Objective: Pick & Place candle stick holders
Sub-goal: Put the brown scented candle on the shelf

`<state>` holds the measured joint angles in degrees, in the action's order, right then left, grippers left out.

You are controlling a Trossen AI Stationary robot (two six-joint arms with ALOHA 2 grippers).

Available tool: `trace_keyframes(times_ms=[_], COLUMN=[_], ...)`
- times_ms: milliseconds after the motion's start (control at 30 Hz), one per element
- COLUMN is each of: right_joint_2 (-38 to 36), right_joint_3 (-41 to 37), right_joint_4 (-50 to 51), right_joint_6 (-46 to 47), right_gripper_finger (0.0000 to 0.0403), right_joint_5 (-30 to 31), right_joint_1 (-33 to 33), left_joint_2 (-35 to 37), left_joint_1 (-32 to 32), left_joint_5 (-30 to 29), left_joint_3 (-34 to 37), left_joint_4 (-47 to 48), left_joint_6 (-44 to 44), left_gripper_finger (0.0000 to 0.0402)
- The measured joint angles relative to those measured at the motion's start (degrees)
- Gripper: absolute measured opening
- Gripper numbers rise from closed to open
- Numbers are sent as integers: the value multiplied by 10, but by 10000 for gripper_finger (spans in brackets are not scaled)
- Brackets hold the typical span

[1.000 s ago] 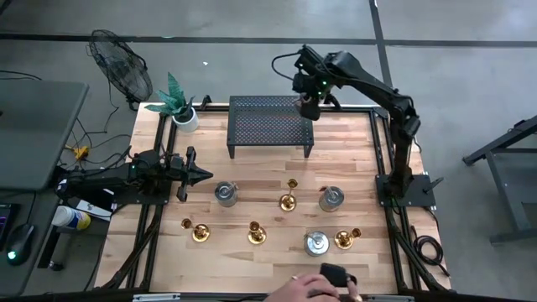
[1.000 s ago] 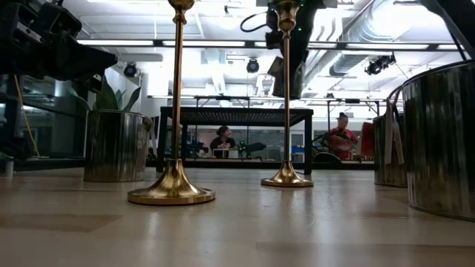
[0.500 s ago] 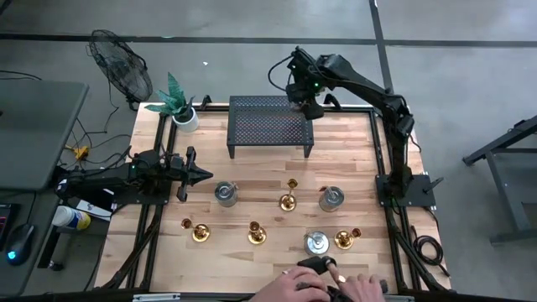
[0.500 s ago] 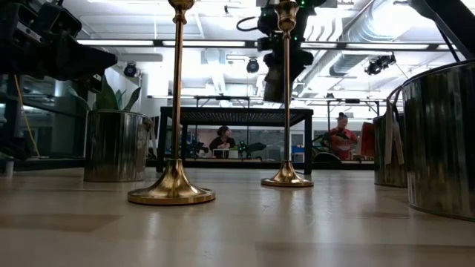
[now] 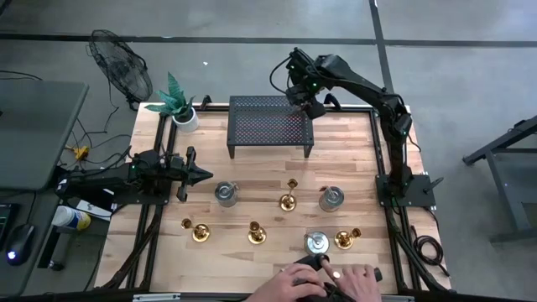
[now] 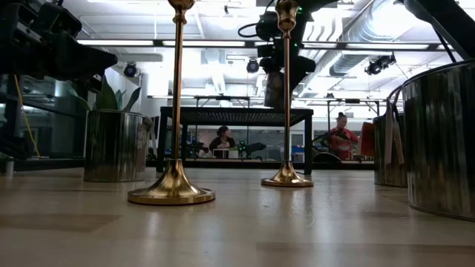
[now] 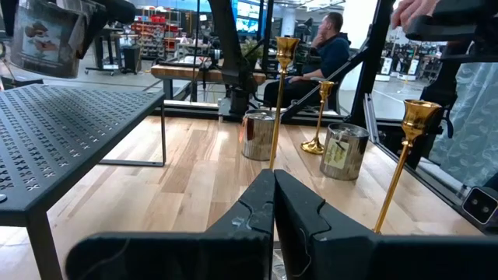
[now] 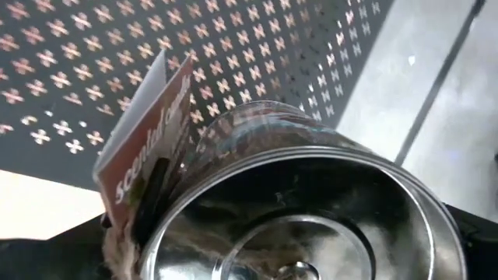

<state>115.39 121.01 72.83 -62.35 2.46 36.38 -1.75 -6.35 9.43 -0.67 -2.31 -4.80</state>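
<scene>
1. In the low view, 2 candle stick holders (image 6: 172, 111) (image 6: 286, 96) lose their tops at the frame's upper edge.
2. The silver tin (image 8: 311, 210) fills the right wrist view's lower half, between the right gripper's fingers.
3. A person's hands (image 5: 323, 281) are cut by the high view's bottom edge.

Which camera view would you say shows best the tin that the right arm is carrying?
The right wrist view: the silver tin fills it, open top and red tag plain, gripped by the right pincer. The high view shows only the pincer over the black rack; the low view shows the tin small, aloft above it; the left wrist view catches it at one corner.
</scene>
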Motion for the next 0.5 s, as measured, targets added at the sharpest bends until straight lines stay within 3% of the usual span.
trace_keyframes(times_ms=[500], right_joint_2=[25], right_joint_3=[0], right_joint_4=[-4], right_joint_6=[-31], right_gripper_finger=[351], right_joint_5=[6], right_joint_1=[13], left_joint_2=[0], left_joint_1=[0], left_joint_5=[0], left_joint_3=[0], left_joint_4=[0], left_joint_6=[0], left_gripper_finger=[0])
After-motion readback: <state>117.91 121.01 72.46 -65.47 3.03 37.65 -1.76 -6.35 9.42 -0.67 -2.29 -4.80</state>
